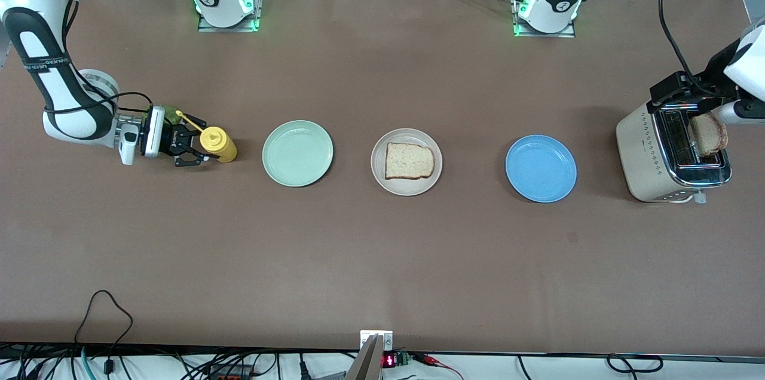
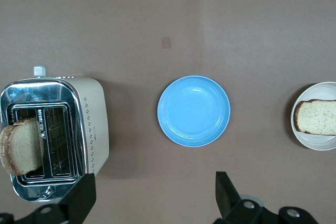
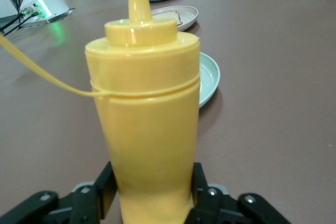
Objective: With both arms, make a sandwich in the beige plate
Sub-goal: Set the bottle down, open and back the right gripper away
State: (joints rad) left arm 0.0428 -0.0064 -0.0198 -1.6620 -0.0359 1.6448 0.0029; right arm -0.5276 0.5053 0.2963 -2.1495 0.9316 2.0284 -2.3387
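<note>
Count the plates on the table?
3, in a row: mint-green plate toward the right arm's end beside the yellow bottle, beige plate in the middle holding a bread slice, blue plate beside the toaster.

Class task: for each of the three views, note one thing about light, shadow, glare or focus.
Front view: green lamps glow at both arm bases; the toaster darkens the table beside it. Left wrist view: the toaster's chrome top mirrors its surroundings; the blue plate carries a soft sheen. Right wrist view: the yellow bottle fills the frame, highlights on its cap; the beige plate looks softer.
</note>
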